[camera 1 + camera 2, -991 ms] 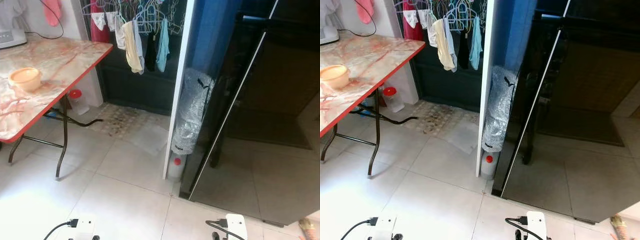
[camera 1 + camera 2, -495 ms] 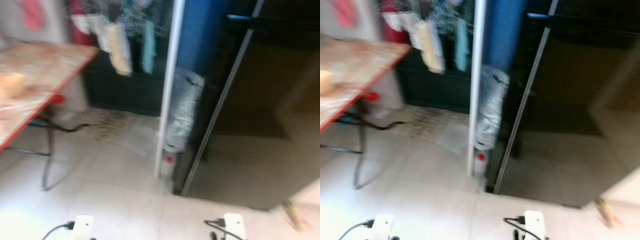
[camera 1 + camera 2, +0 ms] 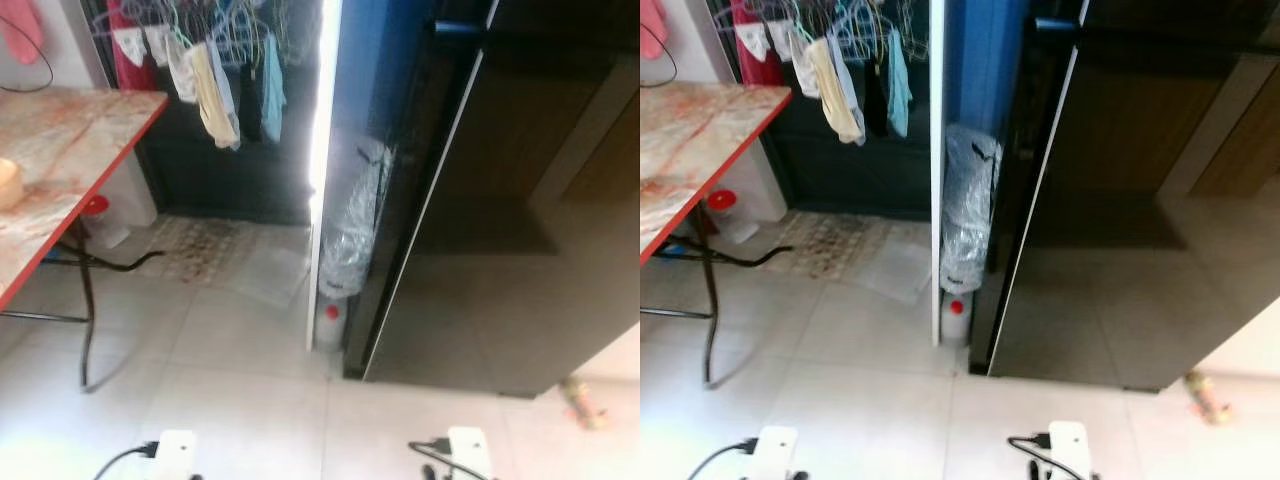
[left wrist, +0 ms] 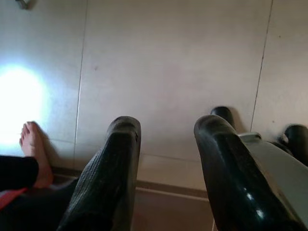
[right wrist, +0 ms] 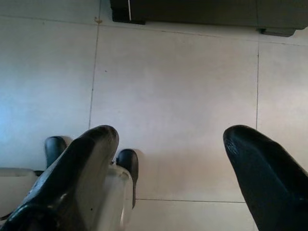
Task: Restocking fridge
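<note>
The camera has swung to the right since a second ago, so the big black fridge (image 3: 500, 190) now sits more in the middle of the head views and less of the table (image 3: 60, 150) shows. This looks like the robot turning to face the fridge, which it must open before it can put anything in. The fridge door is shut, so what is inside cannot be seen. A small bowl (image 3: 8, 183) sits on the table, at the left edge of the left head view; I cannot tell if anything is in it. A bottle with a red cap (image 3: 328, 326) stands on the floor tiles just beside the fridge's left bottom corner. The left gripper (image 4: 166, 163) hangs over the floor, fingers apart, holding nothing. The right gripper (image 5: 171, 166) hangs wide apart too, also with nothing.
</note>
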Motion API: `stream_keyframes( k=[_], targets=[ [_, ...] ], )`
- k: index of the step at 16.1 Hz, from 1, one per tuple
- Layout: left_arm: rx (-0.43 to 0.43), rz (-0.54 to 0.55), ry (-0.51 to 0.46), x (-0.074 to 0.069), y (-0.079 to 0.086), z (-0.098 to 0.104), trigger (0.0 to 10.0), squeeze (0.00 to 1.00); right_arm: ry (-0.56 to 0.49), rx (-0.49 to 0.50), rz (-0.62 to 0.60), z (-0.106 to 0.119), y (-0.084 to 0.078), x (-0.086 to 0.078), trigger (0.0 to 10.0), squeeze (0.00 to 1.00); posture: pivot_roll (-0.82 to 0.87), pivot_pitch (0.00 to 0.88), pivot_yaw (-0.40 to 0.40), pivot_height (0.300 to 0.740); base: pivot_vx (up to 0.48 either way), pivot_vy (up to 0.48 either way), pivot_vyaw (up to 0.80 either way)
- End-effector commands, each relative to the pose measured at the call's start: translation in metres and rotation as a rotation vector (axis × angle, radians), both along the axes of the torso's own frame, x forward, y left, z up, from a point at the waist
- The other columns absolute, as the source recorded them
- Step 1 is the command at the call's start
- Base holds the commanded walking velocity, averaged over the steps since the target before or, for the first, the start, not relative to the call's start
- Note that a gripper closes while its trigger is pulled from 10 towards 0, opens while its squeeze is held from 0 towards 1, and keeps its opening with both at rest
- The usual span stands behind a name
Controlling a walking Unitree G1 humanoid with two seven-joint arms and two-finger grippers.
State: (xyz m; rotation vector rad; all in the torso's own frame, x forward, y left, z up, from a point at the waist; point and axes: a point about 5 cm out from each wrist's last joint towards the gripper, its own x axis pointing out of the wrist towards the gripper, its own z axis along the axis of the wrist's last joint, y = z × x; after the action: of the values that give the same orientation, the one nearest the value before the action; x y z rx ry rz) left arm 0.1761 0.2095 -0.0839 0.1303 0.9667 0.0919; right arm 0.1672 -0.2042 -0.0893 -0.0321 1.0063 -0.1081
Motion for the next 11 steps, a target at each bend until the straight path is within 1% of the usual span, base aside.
stream_keyframes(
  k=[1, 4, 11],
  targets=[
    [0.012, -0.008, 0.023, -0.0065, 0.0015, -0.0028, 10.0, 0.0, 0.014, 0.013, 0.008, -0.0018, 0.0023, -0.0032, 10.0, 0.0, -0.12, 0.0, -0.011, 0.74, 0.0, 0.0, 0.0],
    [0.012, -0.008, 0.025, -0.0067, 0.0017, -0.0028, 10.0, 0.0, 0.021, 0.003, 0.051, -0.0016, 0.0028, -0.0026, 10.0, 0.0, -0.12, 0.0, -0.011, 0.74, 0.0, 0.0, 0.79],
    [0.017, -0.008, 0.027, -0.0069, 0.0013, -0.0031, 10.0, 0.0, 0.029, 0.005, 0.061, -0.0019, 0.0028, -0.003, 10.0, 0.0, -0.12, 0.0, -0.014, 0.74, 0.0, 0.0, 0.8]
  ],
)
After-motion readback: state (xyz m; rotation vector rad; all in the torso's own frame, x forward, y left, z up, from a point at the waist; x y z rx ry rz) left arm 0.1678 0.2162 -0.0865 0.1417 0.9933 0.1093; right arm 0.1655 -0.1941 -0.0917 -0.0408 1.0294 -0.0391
